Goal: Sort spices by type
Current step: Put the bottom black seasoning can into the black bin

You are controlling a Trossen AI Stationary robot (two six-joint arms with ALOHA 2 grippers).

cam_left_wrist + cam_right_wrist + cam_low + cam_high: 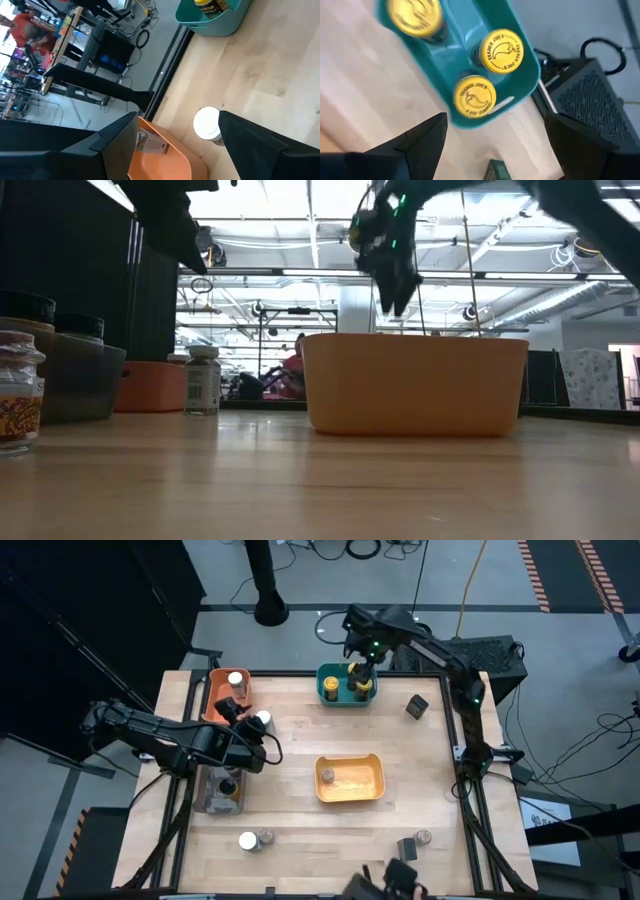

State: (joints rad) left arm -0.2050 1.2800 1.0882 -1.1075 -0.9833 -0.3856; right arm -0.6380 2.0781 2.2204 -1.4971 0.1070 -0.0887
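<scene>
My right gripper [495, 145] hangs open above the teal bin [333, 693] at the far edge, where three yellow-lidded spice jars [501, 51] stand upright; nothing is between its fingers. My left gripper [252, 732] is open and tilted downward beside a white-lidded jar [206, 123], which stands on the table just outside the orange bin [216, 700]. One finger partly hides that jar in the left wrist view. Another white-lidded jar [236, 679] is inside the orange bin. A black-lidded jar [227, 785] sits in the grey bin [207, 802].
A yellow bin [350, 778] sits mid-table. Near the front edge stand a white-lidded jar [247, 840], a grey-lidded jar [266, 838], another jar [423, 838] and a dark box [407, 847]. A dark item [416, 706] lies right of the teal bin.
</scene>
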